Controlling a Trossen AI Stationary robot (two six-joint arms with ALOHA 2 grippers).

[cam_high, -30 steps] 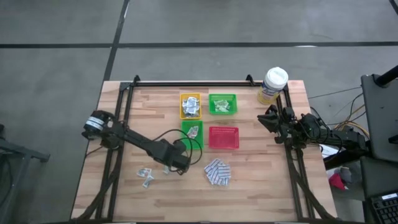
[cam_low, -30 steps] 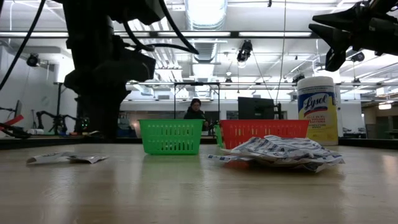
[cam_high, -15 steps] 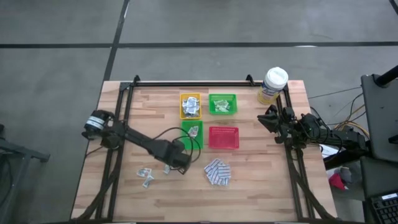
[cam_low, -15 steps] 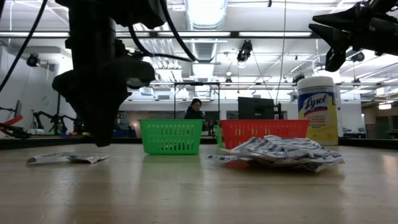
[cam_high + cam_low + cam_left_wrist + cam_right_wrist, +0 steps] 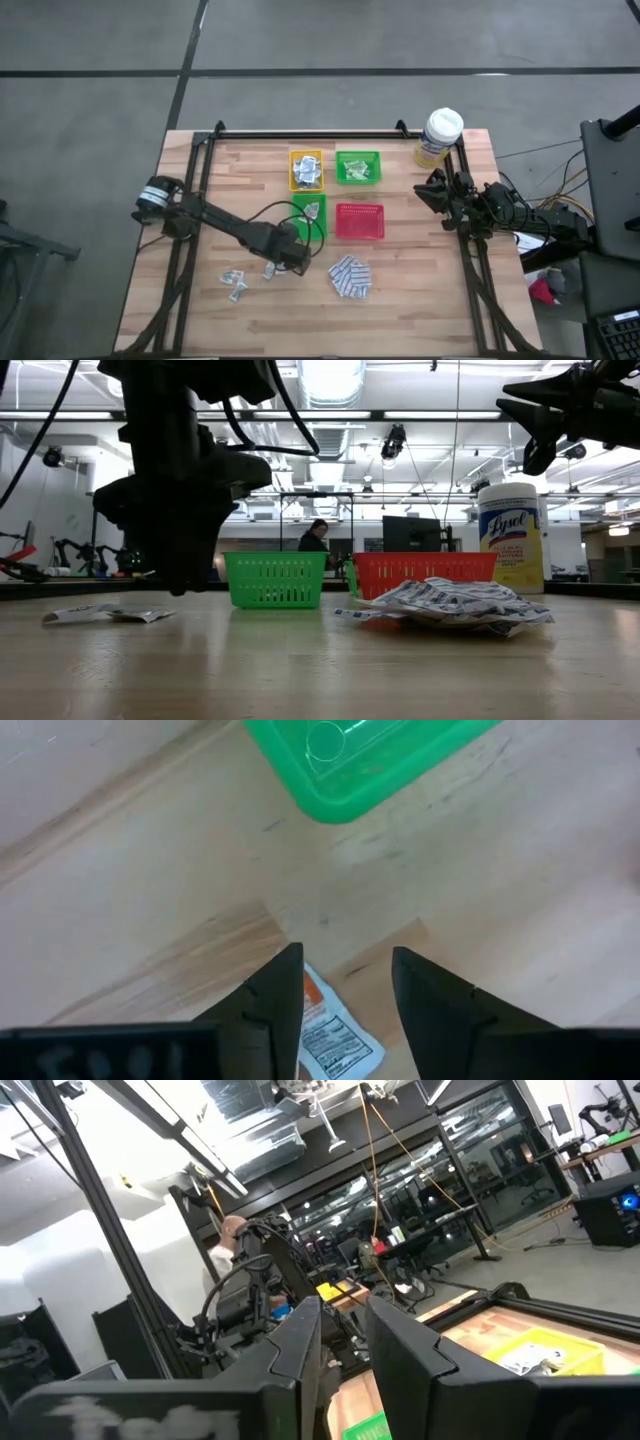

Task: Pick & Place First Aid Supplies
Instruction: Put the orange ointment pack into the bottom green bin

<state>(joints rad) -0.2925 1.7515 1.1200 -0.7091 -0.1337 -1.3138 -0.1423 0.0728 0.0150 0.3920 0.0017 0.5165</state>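
My left gripper (image 5: pixel 288 258) (image 5: pixel 345 955) points down at the table, just nearer than the near green tray (image 5: pixel 322 226) (image 5: pixel 340 790). Its fingers are open. A small white-and-orange sachet (image 5: pixel 335 1040) (image 5: pixel 270 270) lies flat on the wood below them, partly hidden by one finger; I cannot tell whether that finger touches it. Two more sachets (image 5: pixel 237 284) (image 5: pixel 105 614) lie to the left. A pile of blue-and-white pads (image 5: pixel 350 277) (image 5: pixel 450 603) rests near the red tray (image 5: pixel 359 221). My right gripper (image 5: pixel 432 193) (image 5: pixel 345 1320) hangs open and raised at the table's right edge.
A yellow tray (image 5: pixel 306 170) and a second green tray (image 5: pixel 358 167) stand behind, both holding packets. A yellow canister with a white lid (image 5: pixel 438 137) (image 5: pixel 510 535) is at the far right corner. Black frame rails run along the table's left, right and far sides.
My left gripper has rolled about its own pointing line while staying over the same spot by the near green tray. The sachets, the pad pile and my right arm have kept still.
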